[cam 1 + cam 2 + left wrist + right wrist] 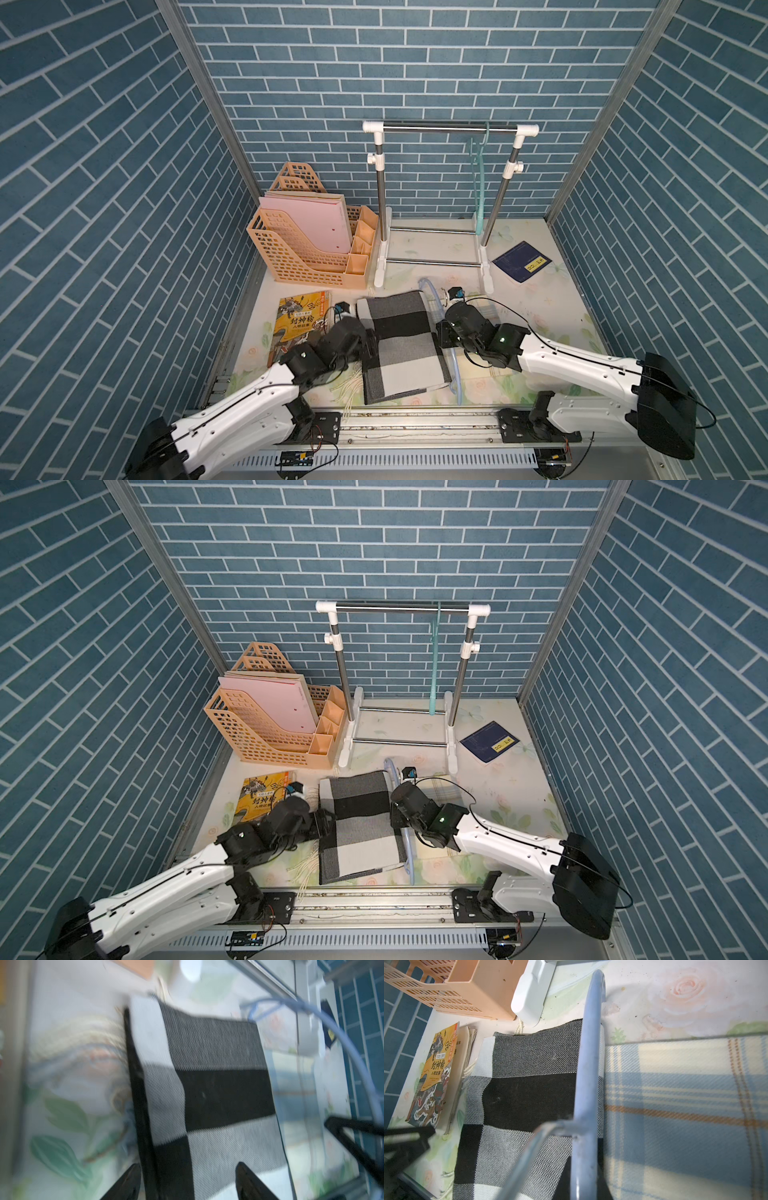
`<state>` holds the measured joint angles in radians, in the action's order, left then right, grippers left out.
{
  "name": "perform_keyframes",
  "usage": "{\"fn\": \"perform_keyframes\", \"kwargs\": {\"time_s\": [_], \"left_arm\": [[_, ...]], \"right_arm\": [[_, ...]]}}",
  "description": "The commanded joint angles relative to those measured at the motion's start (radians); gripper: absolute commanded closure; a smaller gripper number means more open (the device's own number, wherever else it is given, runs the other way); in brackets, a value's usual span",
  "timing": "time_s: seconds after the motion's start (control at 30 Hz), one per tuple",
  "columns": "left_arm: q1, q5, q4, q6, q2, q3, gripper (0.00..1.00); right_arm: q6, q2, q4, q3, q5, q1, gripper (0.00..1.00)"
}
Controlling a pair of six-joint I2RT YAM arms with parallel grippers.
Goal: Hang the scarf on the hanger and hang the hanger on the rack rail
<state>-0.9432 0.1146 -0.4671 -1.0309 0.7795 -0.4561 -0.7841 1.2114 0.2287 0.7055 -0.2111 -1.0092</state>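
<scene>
While the scarf (399, 340) lies folded flat near the front of the tabletop (540, 307), not yet draped over anything, the pale blue hanger (586, 1084) runs along its right edge and overlaps that edge in the right wrist view. The left tool (187, 1164) is spread, its two fingers straddling the scarf's left edge without pinching it. The right tool (441, 337) is pressed together. Since the hanger's bar runs straight toward that wrist's camera, it appears to be pinching the bar, though its fingertips are out of that view. I judge the step in hand to be getting the cloth onto the hanger, with the rack (451, 129) at the back coming afterwards. The next move seems to call for the left tool to close on the scarf's edge and carry it over the hanger's bar while the right steadies the hanger, minding the loose fringe (349, 386). Whether any of the scarf already passes through or under the hanger I cannot tell. The arms cover both edges in both top views, the left wrist view is smeared by blur, and a plaid cloth (685, 1105) lies just beyond the hanger.
</scene>
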Motion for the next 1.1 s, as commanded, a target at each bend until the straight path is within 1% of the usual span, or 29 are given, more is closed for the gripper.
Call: {"fn": "perform_keyframes", "kwargs": {"time_s": [0.0,0.07,0.17,0.23,0.3,0.37,0.47,0.57,0.63,0.73,0.77,0.87,0.97,1.07], "left_arm": [[-0.185,0.098,-0.144,-0.280,-0.033,0.045,0.30],[-0.301,0.120,-0.136,-0.346,-0.006,0.037,0.31],[-0.408,0.132,-0.101,-0.362,0.103,-0.015,0.31],[-0.441,0.140,-0.102,-0.369,0.185,-0.046,0.31],[-0.456,0.137,-0.108,-0.386,0.226,-0.048,0.32],[-0.465,0.135,-0.128,-0.411,0.226,-0.028,0.32],[-0.465,0.126,-0.119,-0.443,0.162,0.038,0.35],[-0.463,0.126,-0.090,-0.457,0.128,0.076,0.49],[-0.461,0.120,-0.079,-0.454,0.141,0.088,0.64],[-0.460,0.128,-0.100,-0.455,0.161,0.091,0.95],[-0.459,0.134,-0.110,-0.456,0.157,0.091,1.00],[-0.456,0.181,-0.202,-0.495,0.104,0.077,1.00],[-0.451,0.257,-0.353,-0.571,0.021,0.044,1.00],[-0.431,0.290,-0.461,-0.609,-0.047,0.020,1.00]], "right_arm": [[0.037,0.009,0.049,-0.019,-0.002,0.009,1.00],[0.038,0.015,0.046,-0.017,-0.001,0.009,1.00],[0.038,0.024,0.045,-0.010,0.001,0.009,1.00],[0.037,0.028,0.048,-0.004,0.001,0.009,1.00],[0.035,0.025,0.050,0.000,0.003,0.009,1.00],[0.033,0.015,0.052,-0.001,0.001,0.009,1.00],[0.031,-0.001,0.054,-0.009,-0.001,0.009,1.00],[0.029,-0.013,0.052,-0.019,-0.002,0.009,1.00],[0.029,-0.016,0.053,-0.023,-0.002,0.009,1.00],[0.031,-0.021,0.055,-0.022,-0.005,0.008,1.00],[0.031,-0.022,0.056,-0.019,-0.005,0.009,1.00],[0.031,-0.030,0.064,-0.014,-0.010,0.009,1.00],[0.031,-0.036,0.081,-0.008,-0.025,0.009,1.00],[0.032,-0.041,0.104,-0.007,-0.044,0.009,1.00]]}}
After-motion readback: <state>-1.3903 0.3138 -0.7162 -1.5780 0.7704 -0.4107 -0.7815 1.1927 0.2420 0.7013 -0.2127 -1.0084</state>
